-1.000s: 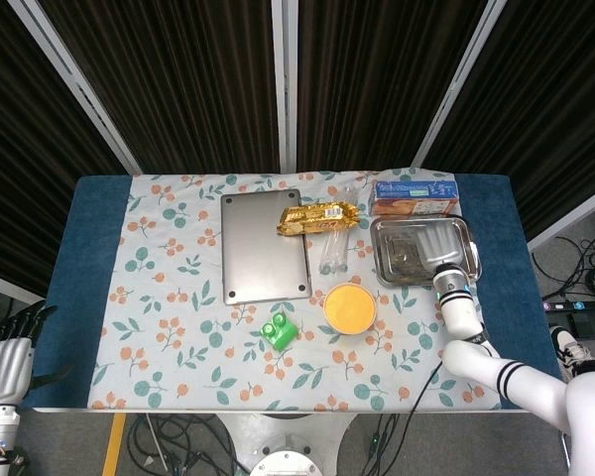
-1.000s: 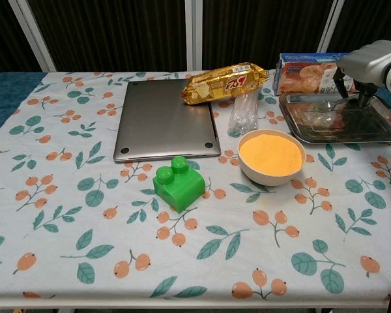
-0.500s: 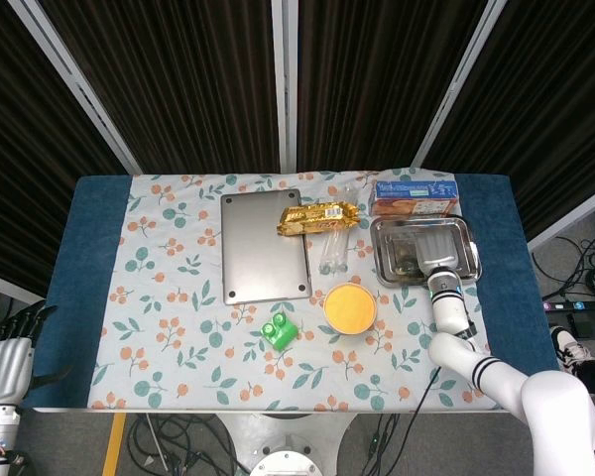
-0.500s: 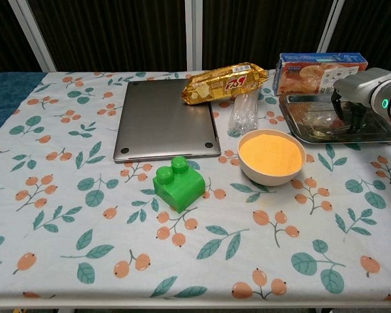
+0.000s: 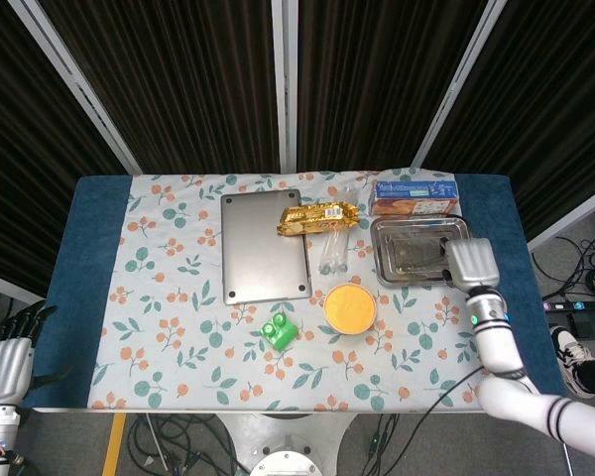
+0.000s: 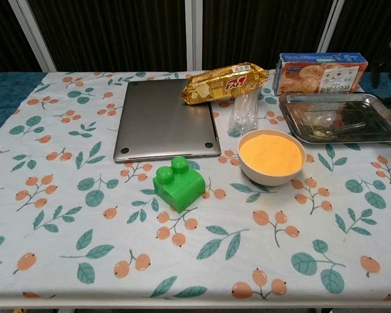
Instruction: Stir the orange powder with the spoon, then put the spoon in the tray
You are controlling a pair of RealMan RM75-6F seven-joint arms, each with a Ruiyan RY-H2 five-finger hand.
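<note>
A white bowl of orange powder [image 5: 349, 306] [image 6: 271, 154] stands right of the table's middle. Behind it to the right lies the steel tray [image 5: 421, 222] [image 6: 292, 124]. The spoon [image 6: 335, 129] lies inside the tray, touched by nothing. My right hand [image 5: 471, 263] hovers over the tray's right end in the head view, holding nothing; the chest view catches only a sliver of it at the right edge. My left hand [image 5: 7, 359] hangs off the table's front left corner, fingers apart and empty.
A closed grey laptop [image 5: 265, 246] lies at the back centre, with a gold snack packet [image 5: 318, 217] on its right corner. A biscuit box [image 5: 414, 196] stands behind the tray. A clear plastic wrapper [image 6: 244, 114] and a green block [image 6: 178, 182] lie near the bowl.
My right hand has lifted out of the tray and drawn back to the right, leaving the spoon lying in the tray. The left hand has not moved.
</note>
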